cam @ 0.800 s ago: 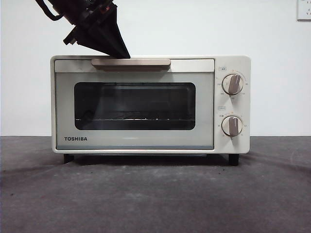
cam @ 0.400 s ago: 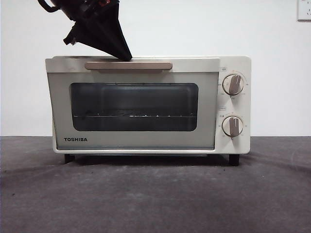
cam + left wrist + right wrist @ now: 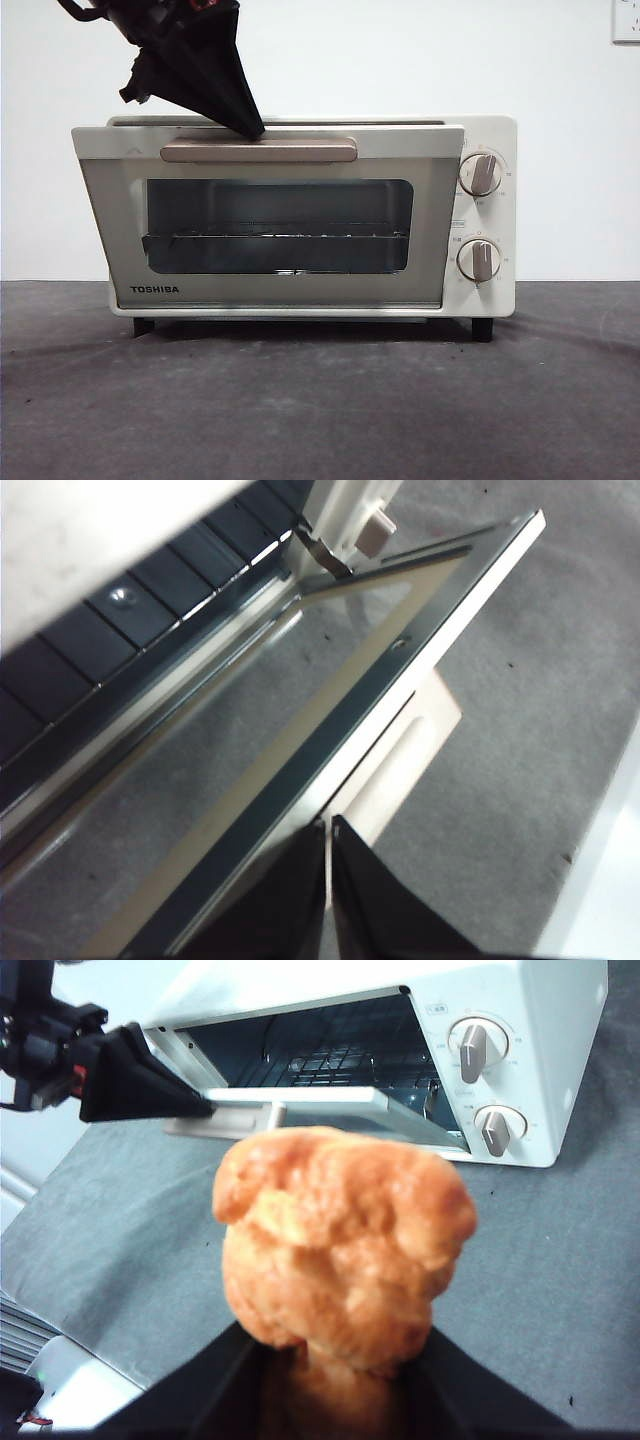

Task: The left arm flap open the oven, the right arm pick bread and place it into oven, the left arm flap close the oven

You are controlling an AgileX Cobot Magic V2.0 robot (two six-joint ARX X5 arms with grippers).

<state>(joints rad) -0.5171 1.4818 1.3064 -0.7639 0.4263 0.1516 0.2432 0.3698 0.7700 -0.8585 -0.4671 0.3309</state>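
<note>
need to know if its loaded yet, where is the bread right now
Not in the oven: the right wrist view shows the bread held in the right gripper, in front of the partly open door, which the left gripper touches.

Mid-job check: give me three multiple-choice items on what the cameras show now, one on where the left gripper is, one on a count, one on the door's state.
1. Where is the left arm's black wedge-shaped gripper?
A. at the top edge of the cream-white toaster oven door, by the beige-brown bar handle
B. on the lower knob
C. on the grey table

2. How many beige knobs does the oven have?
A. one
B. two
C. four

3. What state is the door in?
A. shut flush
B. partly tilted open
C. removed

Answers:
1 A, the tip meets the door's edge above the handle.
2 B, two knobs sit one above the other.
3 B, the door leans outward, leaving a gap at its top.
</note>
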